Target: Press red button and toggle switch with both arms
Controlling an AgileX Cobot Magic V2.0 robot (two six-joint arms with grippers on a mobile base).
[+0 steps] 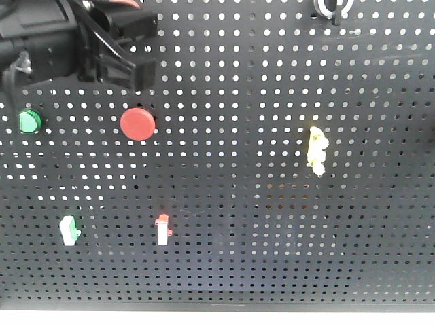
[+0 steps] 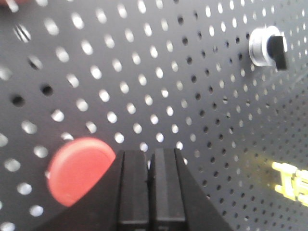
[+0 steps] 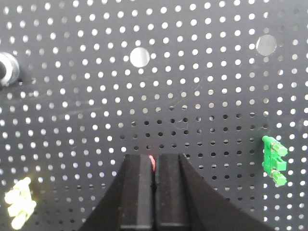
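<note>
**A:** What carries everything?

**B:** A dark pegboard (image 1: 272,258), upright, filling all 3 views. The biggest thing in front of it is the left arm (image 1: 41,34), glossy black, at the upper left of the front view.

**A:** And its jaws?

**B:** The left jaws are pressed together with no gap and hold nothing.

**A:** Which way is the red button from them?

**B:** The red button (image 1: 138,123) sits on the left half of the board. In the front view it is just under the tips and apart from them. In the left wrist view it lies just left of the closed tips, not in line with them. I'd judge a short sideways shift has to come before any push toward the board.

**A:** The toggle switch?

**B:** The toggle switch (image 1: 333,8) is at the top edge, well to the right of the left arm. The left wrist view shows its black stub, with the long axis roughly up and down, slightly tilted.

**A:** So which arm is nearer?

**B:** Probably the right, though it is missing from the front view. Its wrist view has a silver ring at the left edge, likely that switch, so the switch lies left of the right jaws. Those are narrowed to a hairline and empty. Just past their tips is 1 red sliver (image 3: 152,164); I cannot tell what it is.
</note>
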